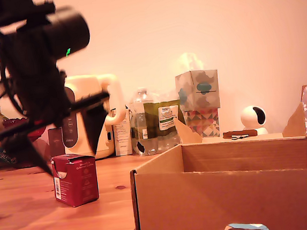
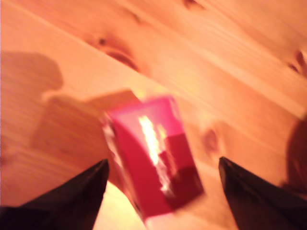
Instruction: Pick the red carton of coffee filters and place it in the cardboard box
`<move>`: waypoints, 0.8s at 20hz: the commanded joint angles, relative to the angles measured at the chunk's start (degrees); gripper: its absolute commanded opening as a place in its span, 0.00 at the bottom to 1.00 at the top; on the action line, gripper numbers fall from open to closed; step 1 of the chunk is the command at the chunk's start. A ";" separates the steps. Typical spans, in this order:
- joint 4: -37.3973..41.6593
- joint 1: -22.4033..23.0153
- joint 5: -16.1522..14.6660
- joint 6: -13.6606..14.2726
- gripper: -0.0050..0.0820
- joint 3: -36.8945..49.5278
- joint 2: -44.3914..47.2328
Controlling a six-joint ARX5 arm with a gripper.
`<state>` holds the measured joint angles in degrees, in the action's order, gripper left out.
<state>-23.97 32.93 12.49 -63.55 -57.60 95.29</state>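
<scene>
Black gripper [image 1: 41, 151] is hanging above the table [image 1: 22, 218] at the exterior view's left, fingers spread apart, gripping nothing. Just beneath it, the red carton [image 1: 75, 179] is standing upright on the wood. Farther right, nearer the camera, the cardboard box [image 1: 231, 199] is sitting with flaps raised.
</scene>
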 commanded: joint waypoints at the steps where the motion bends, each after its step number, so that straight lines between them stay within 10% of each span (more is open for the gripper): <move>1: 0.04 0.39 -0.59 1.01 0.75 0.55 2.58; 5: 0.22 0.39 -2.08 2.23 0.72 0.55 4.15; 9: 0.00 0.39 -5.01 4.79 0.29 0.33 4.13; 16: -6.97 0.61 -7.45 14.08 0.26 -3.45 0.79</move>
<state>-30.17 33.36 4.91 -51.24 -59.92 98.26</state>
